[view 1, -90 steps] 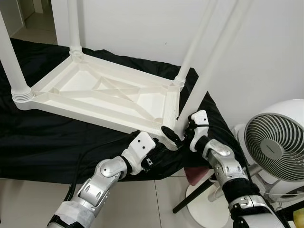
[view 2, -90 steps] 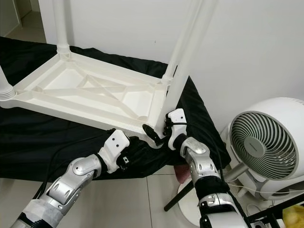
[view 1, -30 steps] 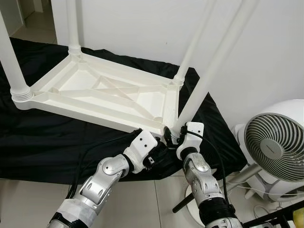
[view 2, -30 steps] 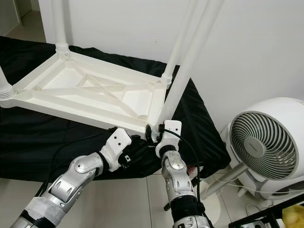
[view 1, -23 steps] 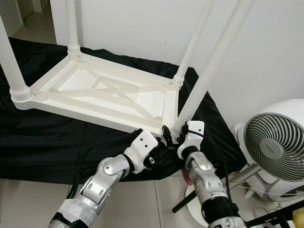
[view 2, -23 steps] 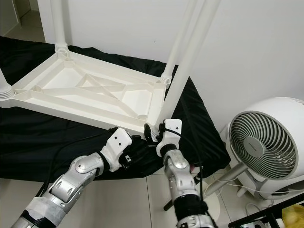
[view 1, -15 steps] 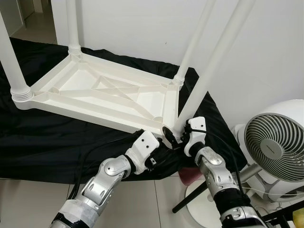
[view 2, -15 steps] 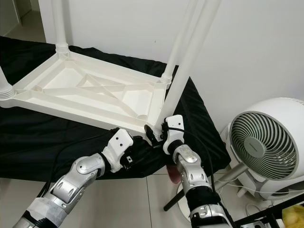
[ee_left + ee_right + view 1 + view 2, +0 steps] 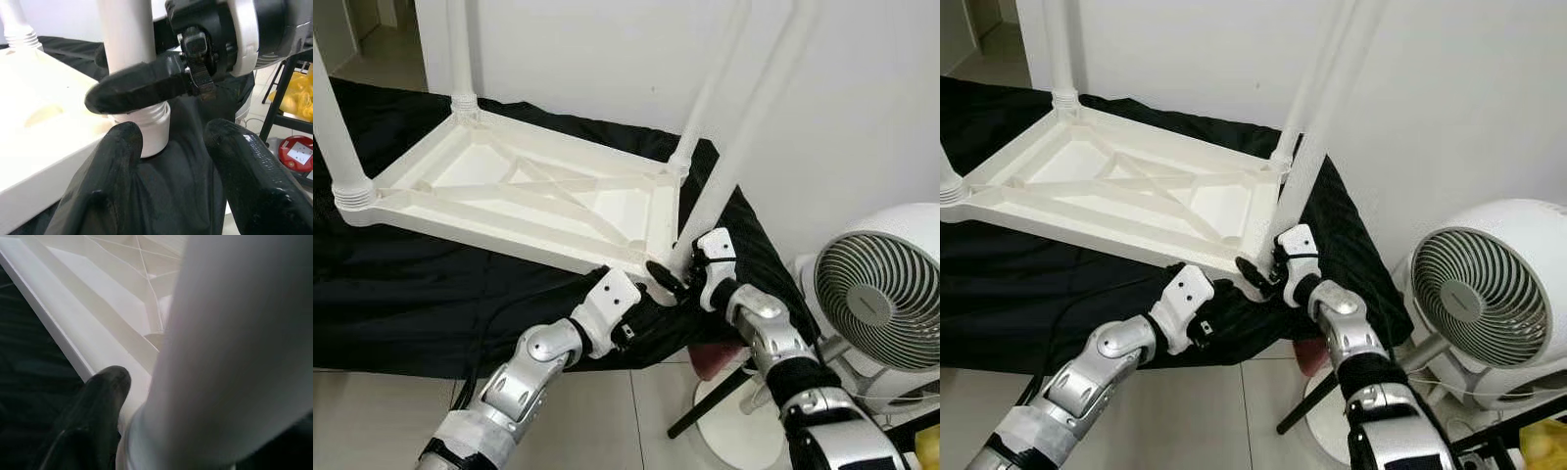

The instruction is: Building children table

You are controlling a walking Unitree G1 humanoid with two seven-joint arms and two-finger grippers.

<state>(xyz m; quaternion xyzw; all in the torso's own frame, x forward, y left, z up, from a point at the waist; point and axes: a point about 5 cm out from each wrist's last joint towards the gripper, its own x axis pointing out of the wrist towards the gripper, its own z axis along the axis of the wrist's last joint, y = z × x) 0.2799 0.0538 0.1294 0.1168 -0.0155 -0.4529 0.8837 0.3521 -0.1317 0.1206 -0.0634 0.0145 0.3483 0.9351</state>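
Two grippers work at the nearest corner of one white table top [image 9: 529, 191], which lies upside down on a black cloth [image 9: 401, 294]. The left gripper [image 9: 166, 161] sits just below that corner with its two fingers spread apart, holding nothing; the cloth shows between them. Directly ahead of it, the right gripper [image 9: 674, 277] is clamped on the base of the near leg [image 9: 744, 127], one black finger [image 9: 142, 85] lying across the leg just above its threaded collar. Four white legs are counted, one at each corner. Each stands with its long axis roughly vertical, free end up; the gripped leg leans up and to the right. To the right of the right gripper stands one white fan [image 9: 881, 304] on the tiled floor [image 9: 372, 421]
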